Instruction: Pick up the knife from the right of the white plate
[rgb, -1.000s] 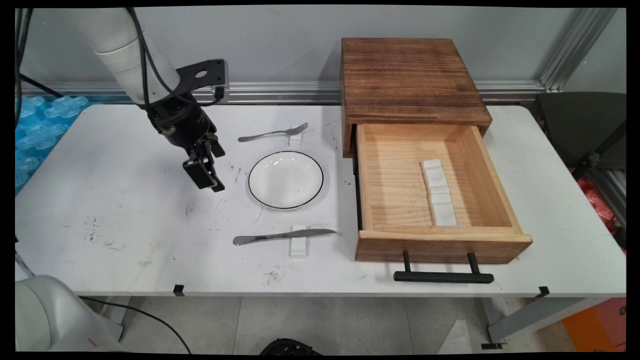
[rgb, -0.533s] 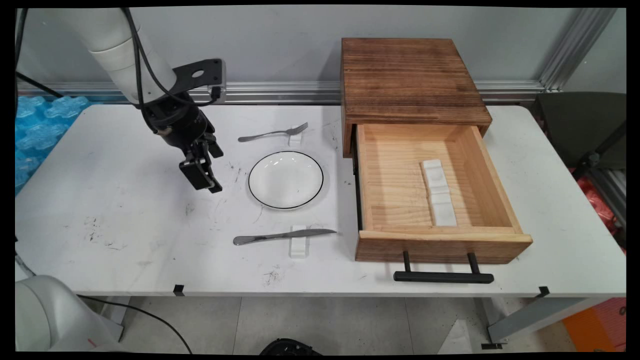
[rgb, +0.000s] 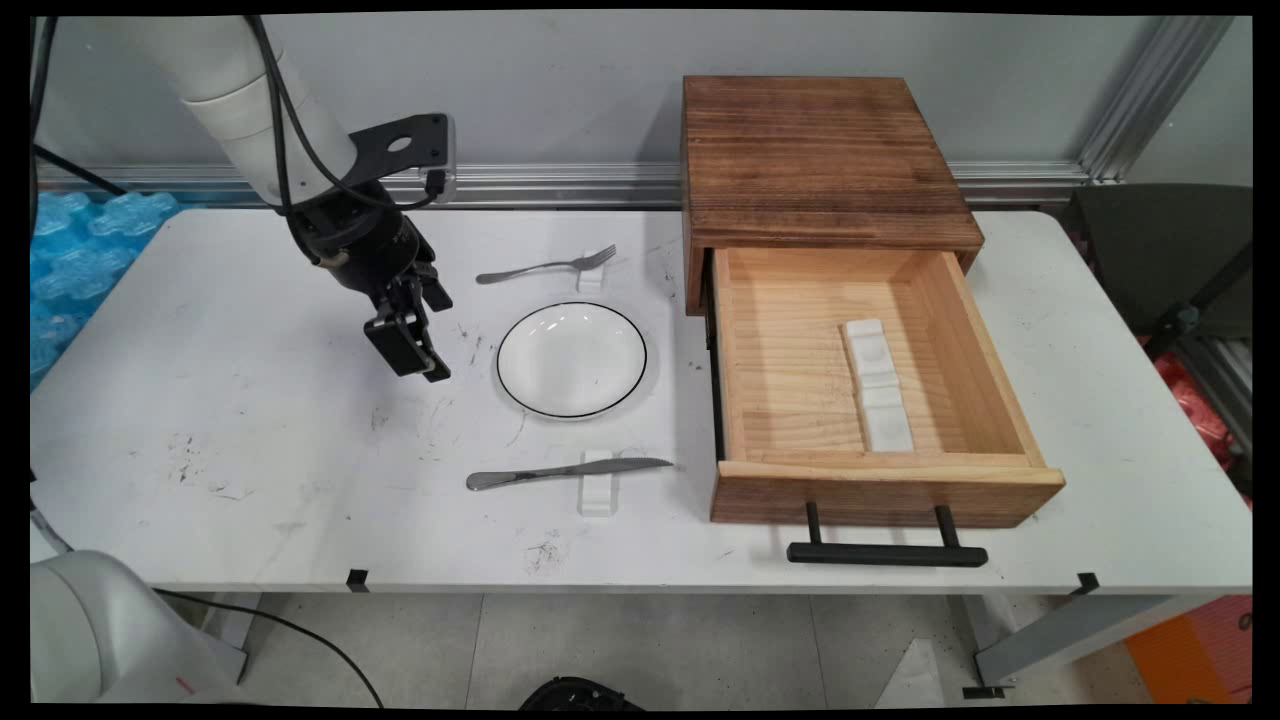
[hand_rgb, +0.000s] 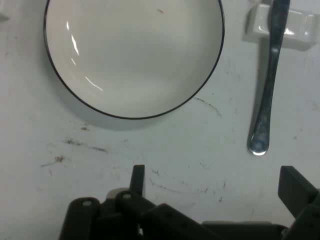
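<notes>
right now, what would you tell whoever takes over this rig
Gripper: open, holding nothing, over the bare table just left of the plate, touching none of the things.
Plate: empty, at mid-table.
Fork: on a small white rest behind the plate.
Knife: on a white rest in front of the plate.
Drawer: pulled open from the wooden box, holding only a white tray.
</notes>
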